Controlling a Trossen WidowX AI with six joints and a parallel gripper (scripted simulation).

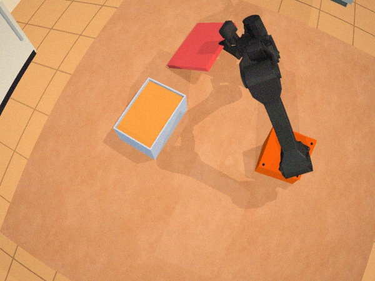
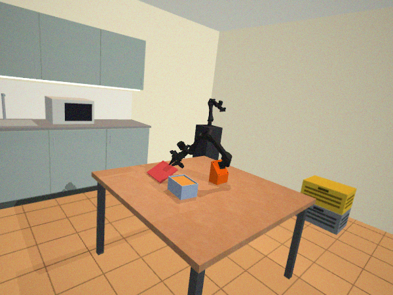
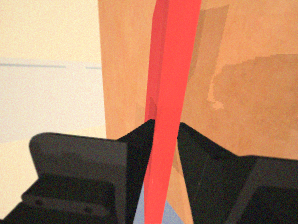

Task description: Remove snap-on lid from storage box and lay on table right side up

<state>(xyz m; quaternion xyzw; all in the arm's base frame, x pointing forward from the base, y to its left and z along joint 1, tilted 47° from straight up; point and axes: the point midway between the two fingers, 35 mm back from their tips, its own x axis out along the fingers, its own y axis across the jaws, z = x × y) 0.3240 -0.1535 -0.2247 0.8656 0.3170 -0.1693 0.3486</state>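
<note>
Gripper fingers (image 1: 222, 44) (image 2: 171, 162) are clamped on the red lid (image 1: 197, 47) (image 2: 161, 172) (image 3: 175, 60), one finger on each side of its narrow edge, as the wrist view shows. The lid is off the box and held tilted, its broad face slanting in the exterior view; whether any part of it touches the table cannot be told. Near it, apart from the lid, the blue-gray storage box (image 1: 169, 123) (image 2: 189, 192) stands upright on the brown table (image 1: 187, 212) (image 2: 209, 223), its top uncovered and a flat orange surface showing within the rim. From the gripper, the black arm (image 1: 276, 112) (image 2: 214, 141) reaches back to an orange stand (image 1: 269, 153) (image 2: 217, 175), which sits on the same table, well apart from the box. Beyond the table, a second black arm (image 2: 210, 113) stands on a dark pedestal (image 2: 214, 131). A pale microwave (image 2: 56, 111) rests on the kitchen counter (image 2: 131, 124), and to the other side of the room a yellow crate (image 2: 331, 193) is stacked on a gray crate (image 2: 327, 219) on the tiled floor (image 1: 40, 250) (image 2: 131, 255).
</note>
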